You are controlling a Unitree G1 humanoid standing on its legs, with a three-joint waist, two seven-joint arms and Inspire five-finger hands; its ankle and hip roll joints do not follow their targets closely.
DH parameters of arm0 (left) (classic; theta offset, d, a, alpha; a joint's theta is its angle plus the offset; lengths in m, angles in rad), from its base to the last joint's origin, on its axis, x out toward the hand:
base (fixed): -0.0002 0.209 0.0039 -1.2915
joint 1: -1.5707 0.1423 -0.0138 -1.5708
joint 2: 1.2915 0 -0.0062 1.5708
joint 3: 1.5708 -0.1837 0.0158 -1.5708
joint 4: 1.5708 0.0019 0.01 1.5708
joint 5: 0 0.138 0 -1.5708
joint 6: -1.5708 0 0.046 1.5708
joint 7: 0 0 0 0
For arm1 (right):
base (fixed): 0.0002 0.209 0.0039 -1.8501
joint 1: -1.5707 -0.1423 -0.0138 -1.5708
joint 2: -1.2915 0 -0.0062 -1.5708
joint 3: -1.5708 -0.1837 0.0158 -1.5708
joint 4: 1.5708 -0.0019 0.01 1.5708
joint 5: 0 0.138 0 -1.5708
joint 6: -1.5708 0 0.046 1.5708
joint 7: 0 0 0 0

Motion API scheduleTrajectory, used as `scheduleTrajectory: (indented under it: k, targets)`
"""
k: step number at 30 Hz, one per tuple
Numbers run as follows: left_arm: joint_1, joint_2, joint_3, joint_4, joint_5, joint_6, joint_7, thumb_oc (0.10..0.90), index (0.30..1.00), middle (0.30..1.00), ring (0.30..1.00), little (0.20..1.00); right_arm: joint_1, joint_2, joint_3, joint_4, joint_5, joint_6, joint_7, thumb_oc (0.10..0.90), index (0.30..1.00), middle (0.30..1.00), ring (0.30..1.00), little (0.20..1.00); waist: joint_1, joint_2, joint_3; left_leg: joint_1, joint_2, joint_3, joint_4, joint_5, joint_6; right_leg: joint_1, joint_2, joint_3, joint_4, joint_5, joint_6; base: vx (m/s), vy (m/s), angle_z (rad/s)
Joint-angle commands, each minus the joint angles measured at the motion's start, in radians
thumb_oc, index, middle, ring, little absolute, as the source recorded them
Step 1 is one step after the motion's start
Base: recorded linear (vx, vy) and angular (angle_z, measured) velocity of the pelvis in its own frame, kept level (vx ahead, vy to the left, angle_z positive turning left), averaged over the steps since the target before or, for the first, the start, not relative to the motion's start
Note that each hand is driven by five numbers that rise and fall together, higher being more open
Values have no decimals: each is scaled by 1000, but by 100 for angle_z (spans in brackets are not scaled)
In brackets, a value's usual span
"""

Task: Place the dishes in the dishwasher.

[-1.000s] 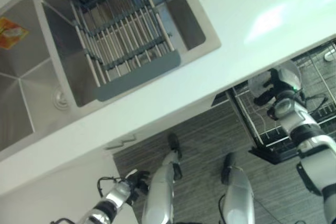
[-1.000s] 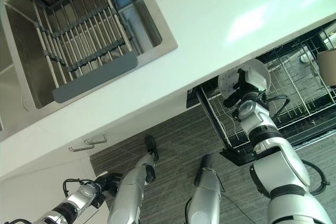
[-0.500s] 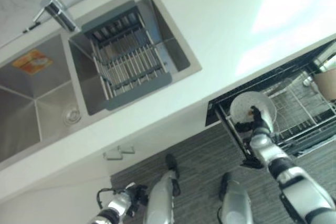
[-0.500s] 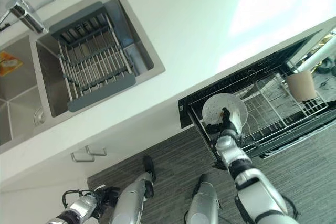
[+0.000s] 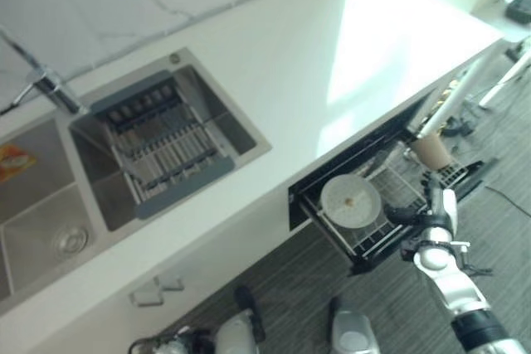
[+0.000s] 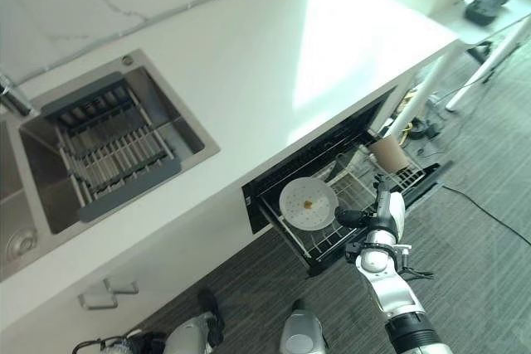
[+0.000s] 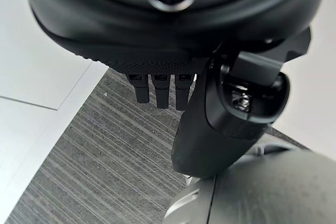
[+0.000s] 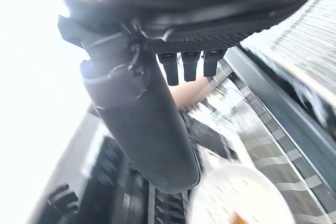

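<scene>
1. Right hand (image 6: pixel 375 220) had let go of the white plate (image 6: pixel 308 202): half a second before it was clasped on the plate over the rack, and now it hung just beside the plate, off the rack's outer side, with its fingers (image 8: pixel 184 65) straight and nothing between them and the thumb.
2. That plate lay flat on the wire rack (image 5: pixel 377 234) of the pulled-out dishwasher drawer, near the drawer's end closest to the sink (image 5: pixel 178 143), with a small brown speck at its middle. It looked as if the plate had been delivered, so this part of the task seemed done.
3. Whether a flat-lying plate counted as properly racked was open to doubt; it was not standing between the tines.
4. Left hand (image 7: pixel 163 85) hung low by the floor (image 7: pixel 79 161), under the bench's front edge, fingers relaxed and holding nothing.
5. Counted: one plate in the rack; one tan cup (image 5: pixel 430 150) standing at the rack's far end, well apart from the plate; one grey dish drainer (image 5: pixel 162 148) sitting in the sink basin, with no dishes that I could make out on it; one tap (image 5: pixel 46 84) at the bench's back edge.
6. No further dishes showed on the bench (image 5: pixel 332 55), so little appeared left to load, though the drainer's far slots were too small to judge.
</scene>
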State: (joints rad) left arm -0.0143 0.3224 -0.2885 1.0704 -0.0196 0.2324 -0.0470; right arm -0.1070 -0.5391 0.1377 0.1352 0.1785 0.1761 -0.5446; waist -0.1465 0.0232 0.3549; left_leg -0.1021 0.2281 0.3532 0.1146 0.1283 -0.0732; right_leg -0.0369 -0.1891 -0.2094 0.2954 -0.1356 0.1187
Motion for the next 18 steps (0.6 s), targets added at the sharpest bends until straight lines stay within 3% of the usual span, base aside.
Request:
scheduleTrajectory:
  k: [1,4,6,8,14,18]
  targets:
    - [9,-88,-2,-9,30,-53,-25,800,900,900,900,900,-63,-73,-96,-125,-31,-179,-57,800,900,900,900,900,-13,3,-22,12,85,-6,185,-200,-75,-32,-20,-36,5,-2,21,72,-10,-14]
    - [33,-99,15,19,8,-89,-15,800,900,900,900,900,8,-82,-211,-212,-93,-308,-195,800,900,900,900,900,-38,-1,-36,19,96,12,185,-206,-74,-28,-9,-25,5,-11,21,62,1,-10]
    - [43,-100,24,31,-12,-105,-14,800,900,900,900,900,51,-84,-276,-223,-84,-350,-246,800,900,900,900,900,-49,-2,-40,21,99,19,185,-209,-73,-27,-6,-20,5,-14,22,37,15,-2]
    - [59,-96,50,46,-54,-123,-22,800,900,900,900,900,140,-75,-411,-188,-22,-427,-355,800,900,900,900,900,-76,-6,-46,24,103,34,185,-215,-73,-28,0,-11,5,-18,25,38,2,-12]
    - [64,-66,73,71,-95,-162,-64,800,900,900,900,900,275,-1,-618,57,183,-542,-345,800,900,900,900,900,-114,-5,-51,26,104,46,185,-217,-65,-16,11,-3,5,-24,12,65,1,-10]
    - [28,-65,25,82,-135,-160,-58,800,900,900,900,900,273,-6,-626,322,194,-542,-342,800,900,900,900,900,-105,14,-32,20,94,13,185,-210,-58,8,25,-15,5,-32,-17,90,31,-1]
